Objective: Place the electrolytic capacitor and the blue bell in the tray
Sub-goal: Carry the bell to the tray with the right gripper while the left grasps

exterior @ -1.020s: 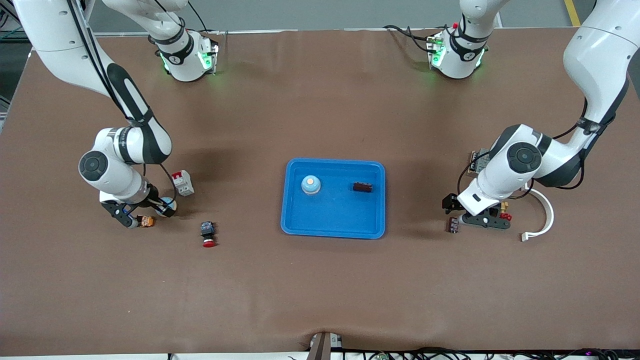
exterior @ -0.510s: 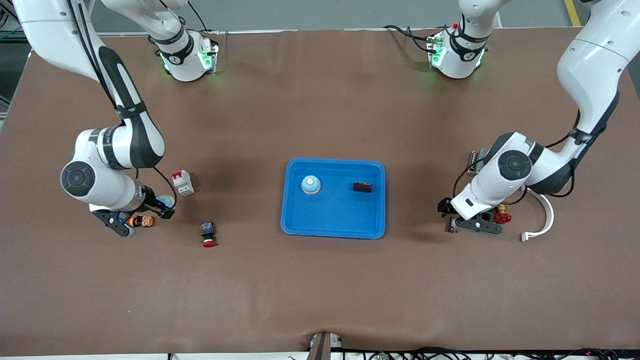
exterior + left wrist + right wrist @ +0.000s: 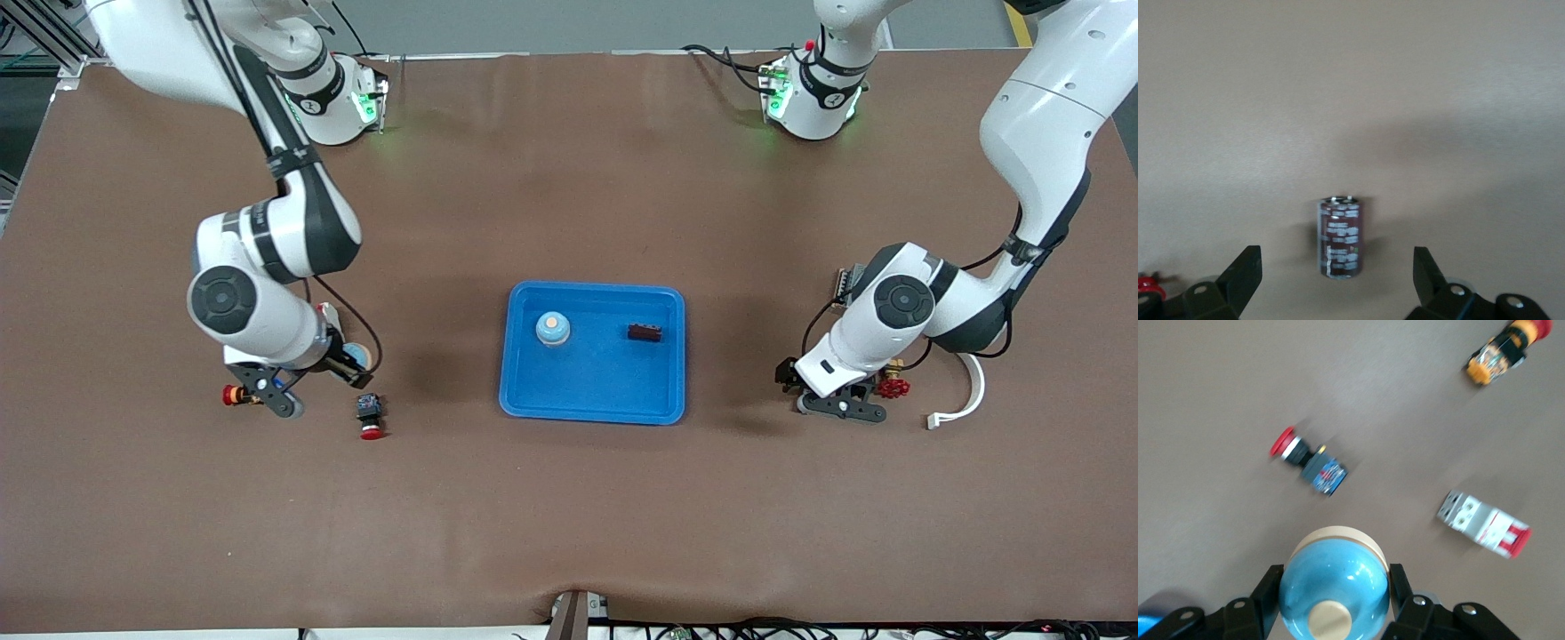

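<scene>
The blue tray (image 3: 524, 391) lies mid-table and holds a blue bell (image 3: 553, 329) and a dark brown block (image 3: 645, 332). My right gripper (image 3: 354, 366) is shut on a second blue bell (image 3: 1335, 587) with a cream button, held over the table toward the right arm's end, above a red push button (image 3: 369, 416). The electrolytic capacitor (image 3: 1341, 237), a dark brown can with pale print, lies on its side on the table. My left gripper (image 3: 1338, 280) hangs open around it, one finger (image 3: 1245, 273) on each side and apart from it. The left hand (image 3: 789, 377) hides the capacitor in the front view.
Near the right gripper lie the red push button (image 3: 1308, 460), a white circuit breaker (image 3: 1483, 525) and an orange-and-red switch (image 3: 236, 394). By the left hand are a red valve wheel (image 3: 893, 388), a white curved piece (image 3: 965, 391) and a small circuit board (image 3: 845, 284).
The right arm has carried the blue bell from beside the orange switch toward the tray. The left hand has shifted slightly over the capacitor, covering it in the front view.
</scene>
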### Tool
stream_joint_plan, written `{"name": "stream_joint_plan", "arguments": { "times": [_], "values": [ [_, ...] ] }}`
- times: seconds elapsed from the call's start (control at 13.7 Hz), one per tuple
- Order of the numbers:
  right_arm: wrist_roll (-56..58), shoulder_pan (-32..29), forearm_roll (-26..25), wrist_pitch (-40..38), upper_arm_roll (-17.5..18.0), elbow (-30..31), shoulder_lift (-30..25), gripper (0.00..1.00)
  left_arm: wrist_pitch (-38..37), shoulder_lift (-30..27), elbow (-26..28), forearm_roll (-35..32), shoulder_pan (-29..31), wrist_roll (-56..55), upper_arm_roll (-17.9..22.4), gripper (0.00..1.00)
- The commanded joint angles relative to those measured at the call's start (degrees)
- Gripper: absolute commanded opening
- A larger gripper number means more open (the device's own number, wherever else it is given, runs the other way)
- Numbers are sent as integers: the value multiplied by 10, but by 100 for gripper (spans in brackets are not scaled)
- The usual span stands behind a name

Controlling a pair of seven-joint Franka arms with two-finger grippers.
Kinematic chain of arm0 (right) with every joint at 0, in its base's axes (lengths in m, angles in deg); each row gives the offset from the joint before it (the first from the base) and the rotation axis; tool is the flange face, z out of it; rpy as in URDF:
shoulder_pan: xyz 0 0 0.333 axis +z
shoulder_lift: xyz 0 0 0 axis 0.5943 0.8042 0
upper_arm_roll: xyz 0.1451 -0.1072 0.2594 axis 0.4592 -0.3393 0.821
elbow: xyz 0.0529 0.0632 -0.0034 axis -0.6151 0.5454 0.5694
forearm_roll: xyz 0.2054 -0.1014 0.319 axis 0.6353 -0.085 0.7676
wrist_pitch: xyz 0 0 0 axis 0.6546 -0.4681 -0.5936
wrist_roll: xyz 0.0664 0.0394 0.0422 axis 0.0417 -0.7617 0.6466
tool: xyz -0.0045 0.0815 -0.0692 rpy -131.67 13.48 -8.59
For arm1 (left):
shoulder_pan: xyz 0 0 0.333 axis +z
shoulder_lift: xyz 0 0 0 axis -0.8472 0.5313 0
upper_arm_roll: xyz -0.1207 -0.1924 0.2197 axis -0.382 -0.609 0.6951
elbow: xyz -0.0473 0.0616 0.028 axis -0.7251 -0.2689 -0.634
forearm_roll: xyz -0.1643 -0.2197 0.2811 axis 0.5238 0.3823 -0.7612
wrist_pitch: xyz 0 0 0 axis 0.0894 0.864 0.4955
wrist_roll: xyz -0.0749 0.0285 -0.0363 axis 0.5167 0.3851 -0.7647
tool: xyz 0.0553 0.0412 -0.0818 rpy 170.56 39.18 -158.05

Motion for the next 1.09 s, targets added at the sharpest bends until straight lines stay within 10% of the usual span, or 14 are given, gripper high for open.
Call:
{"name": "stream_joint_plan", "arguments": {
  "times": [0.0, 1.02],
  "values": [
    [-42, 34, 3, -7, -4, -31, 13, 47, 3, 14, -16, -15, -9, 7, 10, 100],
    [-49, 190, -3, 69, -5, -230, 182, 47, 5, 39, -34, -3, -6, -3, 9, 100]
  ]
}}
